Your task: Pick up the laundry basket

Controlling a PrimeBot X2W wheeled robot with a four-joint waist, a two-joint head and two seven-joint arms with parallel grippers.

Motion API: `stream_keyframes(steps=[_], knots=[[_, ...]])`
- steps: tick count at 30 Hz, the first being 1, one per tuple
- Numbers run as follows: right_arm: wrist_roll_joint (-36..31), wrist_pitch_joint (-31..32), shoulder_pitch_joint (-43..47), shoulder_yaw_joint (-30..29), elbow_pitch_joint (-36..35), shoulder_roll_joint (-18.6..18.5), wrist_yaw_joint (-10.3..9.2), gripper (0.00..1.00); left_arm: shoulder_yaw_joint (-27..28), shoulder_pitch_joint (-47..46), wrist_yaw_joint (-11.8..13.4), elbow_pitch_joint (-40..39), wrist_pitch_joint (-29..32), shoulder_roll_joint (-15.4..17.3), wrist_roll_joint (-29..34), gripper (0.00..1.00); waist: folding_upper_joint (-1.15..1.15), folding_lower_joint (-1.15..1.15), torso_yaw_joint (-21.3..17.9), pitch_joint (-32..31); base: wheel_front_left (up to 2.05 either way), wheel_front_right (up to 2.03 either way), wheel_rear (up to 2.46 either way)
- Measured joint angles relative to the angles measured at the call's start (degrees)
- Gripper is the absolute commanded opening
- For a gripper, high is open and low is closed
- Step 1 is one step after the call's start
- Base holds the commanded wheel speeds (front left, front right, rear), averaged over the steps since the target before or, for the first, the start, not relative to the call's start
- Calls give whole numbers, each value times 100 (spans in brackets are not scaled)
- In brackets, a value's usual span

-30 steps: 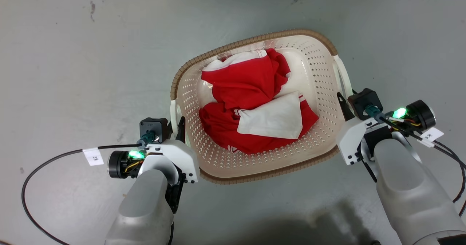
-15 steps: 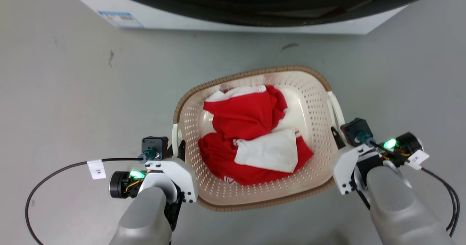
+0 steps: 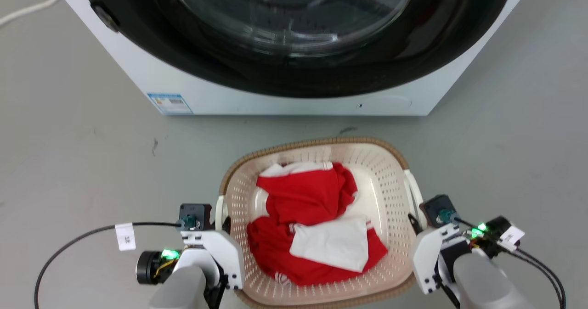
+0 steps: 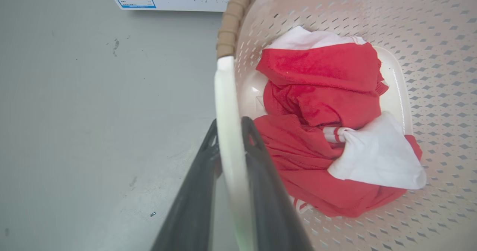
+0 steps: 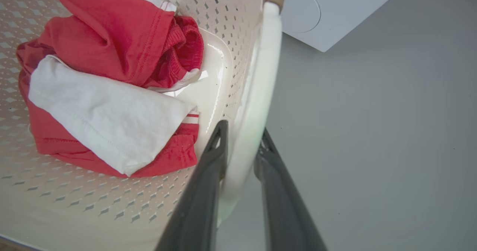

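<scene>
The laundry basket [image 3: 390, 185], cream perforated plastic with a brown woven-look rim, sits low in the head view in front of the washing machine. It holds crumpled red and white clothes [image 3: 317, 217]. My left gripper [image 3: 226, 221] is shut on the basket's white left handle [image 4: 225, 94], whose band passes between the dark fingers [image 4: 201, 176] of that gripper [image 4: 229, 126]. My right gripper [image 3: 413, 221] is shut on the white right handle [image 5: 261, 75], which the right gripper [image 5: 242, 129] clamps from both sides. The basket is lifted off the floor.
A white front-loading washing machine [image 3: 404, 102] with a dark round glass door [image 3: 294, 29] stands just beyond the basket, a blue label [image 3: 170, 103] on its lower left. Grey floor [image 3: 78, 162] lies on both sides. A pale cord [image 3: 27, 10] runs at the far left.
The whole head picture has shifted, so the camera has moved: the washing machine has come into view and the basket now shows lower. Both grippers keep their hold on the handles.
</scene>
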Motion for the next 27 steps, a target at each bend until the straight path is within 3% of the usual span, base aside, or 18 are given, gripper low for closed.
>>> stream_keyframes(steps=[19,27], knots=[[1369,770,868,1291,80,3,0,0,-159,719,-33,279,489,86,-152,0,0,-1,-39,-1730,0,0,0],[1678,1035,923,1601,69,4,0,0,-243,742,-40,290,803,131,-187,0,0,-1,-46,-2128,0,0,0]])
